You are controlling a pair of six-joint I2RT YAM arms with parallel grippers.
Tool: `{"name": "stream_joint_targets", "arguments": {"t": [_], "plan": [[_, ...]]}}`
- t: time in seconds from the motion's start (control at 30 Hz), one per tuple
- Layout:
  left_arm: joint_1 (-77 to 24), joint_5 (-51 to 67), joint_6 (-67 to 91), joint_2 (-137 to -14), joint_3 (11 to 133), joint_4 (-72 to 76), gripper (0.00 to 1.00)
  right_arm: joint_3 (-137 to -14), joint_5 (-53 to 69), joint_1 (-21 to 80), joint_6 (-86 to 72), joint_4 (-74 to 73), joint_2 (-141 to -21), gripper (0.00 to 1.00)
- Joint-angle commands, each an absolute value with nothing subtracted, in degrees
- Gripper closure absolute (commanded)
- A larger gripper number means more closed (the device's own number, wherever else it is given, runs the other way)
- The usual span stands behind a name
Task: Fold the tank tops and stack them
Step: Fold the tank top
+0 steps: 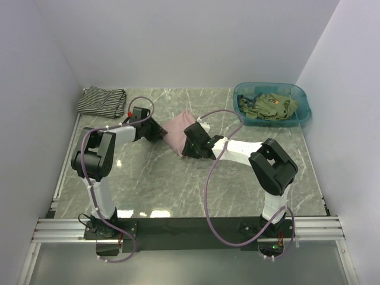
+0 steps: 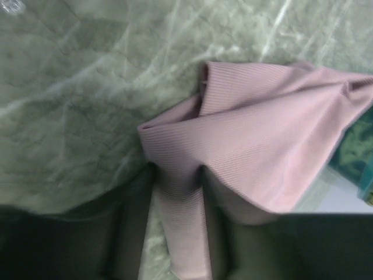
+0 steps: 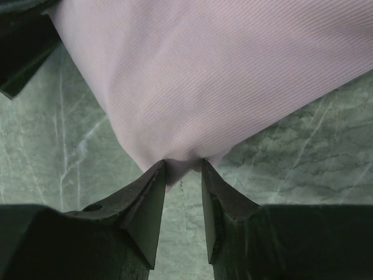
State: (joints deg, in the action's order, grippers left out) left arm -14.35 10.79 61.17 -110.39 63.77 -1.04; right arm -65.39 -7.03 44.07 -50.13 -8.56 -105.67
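Overhead, the left gripper (image 1: 162,136) and right gripper (image 1: 184,152) are covering parts of the pink top (image 1: 175,127) and hiding their own jaws. In the left wrist view, blur is smearing the jaws, but pink cloth is showing between them. The basin (image 2: 362,181) is running off that view's right edge. The green tops (image 1: 270,107), at the far-right corner of the table (image 1: 178,184), are bunching too tightly to count.

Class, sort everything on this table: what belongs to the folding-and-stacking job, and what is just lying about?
Job: pink top; striped top; olive tops.
Lying about: teal basin, which only holds the olive tops.
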Motion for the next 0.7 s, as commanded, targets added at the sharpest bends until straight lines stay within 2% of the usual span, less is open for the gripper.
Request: {"name": "stream_joint_targets", "arguments": {"t": [0.0, 0.03, 0.07, 0.13, 0.17, 0.37, 0.5, 0.57, 0.6, 0.63, 0.67], "plan": [[-14.9, 5.0, 60.0, -112.6, 66.5, -7.6, 0.62, -64.4, -9.8, 44.7, -51.1, -6.5, -105.0, 0.66], [-14.9, 4.1, 59.9, -113.0, 67.1, -8.4, 0.68, -64.7, -10.1, 44.7, -50.9, -7.5, -105.3, 0.81], [-14.9, 3.8, 59.9, -114.2, 69.0, -10.4, 0.77, -65.0, -10.5, 44.6, -50.7, -8.2, -105.5, 0.88], [-14.9, 2.9, 58.9, -115.7, 71.1, -12.6, 0.82, -65.1, -11.4, 44.6, -50.3, -9.2, -105.6, 0.99], [-14.9, 2.1, 58.8, -116.7, 72.6, -14.0, 0.85, -64.8, -11.9, 44.7, -50.2, -9.1, -105.3, 1.00], [-14.9, 1.1, 56.8, -117.7, 75.6, -15.1, 0.82, -60.2, -15.3, 44.6, -49.3, -9.9, -101.3, 1.00], [-14.9, 2.1, 54.1, -118.0, 78.2, -15.5, 0.73, -56.5, -15.5, 44.4, -49.4, -9.7, -100.2, 1.00], [-14.9, 3.9, 52.0, -118.2, 80.3, -14.6, 0.65, -56.3, -13.1, 44.2, -48.3, -8.9, -99.6, 0.99], [-14.9, 5.8, 51.3, -118.2, 81.1, -14.5, 0.62, -56.9, -12.4, 44.1, -47.8, -8.6, -99.3, 0.94], [-14.9, 6.3, 50.9, -118.1, 82.6, -14.5, 0.59, -57.6, -11.9, 44.2, -47.4, -9.0, -98.8, 0.81], [-14.9, 6.8, 49.8, -117.3, 83.1, -14.2, 0.54, -58.3, -10.6, 44.1, -46.8, -9.2, -97.4, 0.73]]}}
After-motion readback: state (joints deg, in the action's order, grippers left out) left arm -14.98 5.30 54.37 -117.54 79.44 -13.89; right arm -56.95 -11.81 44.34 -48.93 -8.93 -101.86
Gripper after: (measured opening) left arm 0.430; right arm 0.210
